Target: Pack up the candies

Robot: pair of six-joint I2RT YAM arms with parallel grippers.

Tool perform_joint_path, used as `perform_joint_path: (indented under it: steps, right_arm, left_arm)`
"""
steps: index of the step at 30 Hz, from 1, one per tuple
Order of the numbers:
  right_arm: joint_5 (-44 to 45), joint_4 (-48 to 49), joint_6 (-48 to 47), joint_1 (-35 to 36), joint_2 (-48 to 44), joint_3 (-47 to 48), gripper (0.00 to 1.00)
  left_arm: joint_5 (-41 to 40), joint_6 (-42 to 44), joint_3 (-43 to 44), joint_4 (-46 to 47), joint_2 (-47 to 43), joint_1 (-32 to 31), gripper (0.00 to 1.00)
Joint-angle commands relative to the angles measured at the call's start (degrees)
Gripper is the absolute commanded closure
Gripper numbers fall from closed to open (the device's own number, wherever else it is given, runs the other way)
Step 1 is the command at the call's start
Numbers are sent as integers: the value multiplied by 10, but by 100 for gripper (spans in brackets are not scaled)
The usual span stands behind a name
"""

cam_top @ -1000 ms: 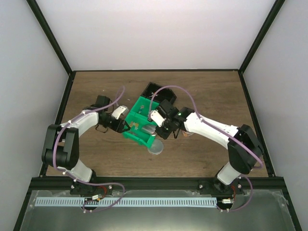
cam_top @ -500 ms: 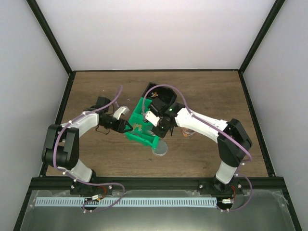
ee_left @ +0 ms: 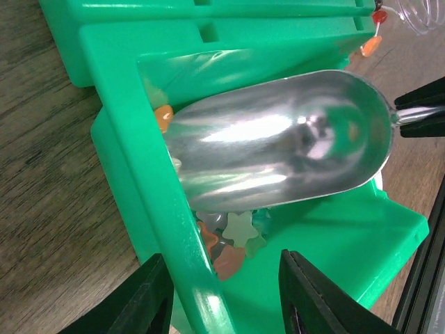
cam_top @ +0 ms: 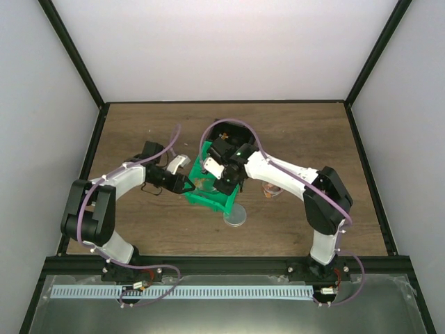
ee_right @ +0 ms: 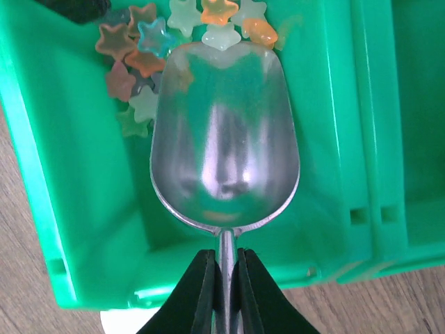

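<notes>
The candies (ee_right: 146,59) are small star-shaped sweets, orange, white and teal, lying in a corner of the green bin (ee_right: 62,174). My right gripper (ee_right: 222,259) is shut on the handle of the silver scoop (ee_right: 226,132). The scoop's bowl is empty and lies in the bin with its tip at the candies. In the left wrist view the scoop (ee_left: 278,142) lies over the candies (ee_left: 236,240). My left gripper (ee_left: 226,268) is open, its jaws astride the bin's side wall (ee_left: 184,236). From above, both grippers, left (cam_top: 183,183) and right (cam_top: 224,174), meet at the bin (cam_top: 208,198).
A round grey lid (cam_top: 235,216) lies on the table just in front of the bin. A clear jar (cam_top: 272,189) stands right of the bin, under the right arm. Two loose candies (ee_left: 372,31) lie on the wood by the jar's mouth.
My right arm has swung left and back, carrying the scoop deeper into the green bin. The grey lid has shifted slightly right. My left gripper has stayed at the bin's wall.
</notes>
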Motion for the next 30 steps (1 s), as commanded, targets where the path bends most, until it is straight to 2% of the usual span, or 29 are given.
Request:
perform_joint_path:
  steps: [1, 10, 18, 30]
  right_arm:
    - [4, -30, 5, 4, 42, 1, 99]
    - [-34, 50, 21, 4, 60, -34, 99]
    - [-54, 285, 30, 4, -17, -180, 99]
    - [-104, 488, 65, -2, -64, -266, 99]
  left_arm:
    - [27, 2, -9, 10, 6, -16, 56]
    - [27, 15, 0, 0, 22, -17, 57]
    - [22, 30, 11, -17, 38, -15, 57]
    - [18, 49, 34, -48, 46, -5, 57]
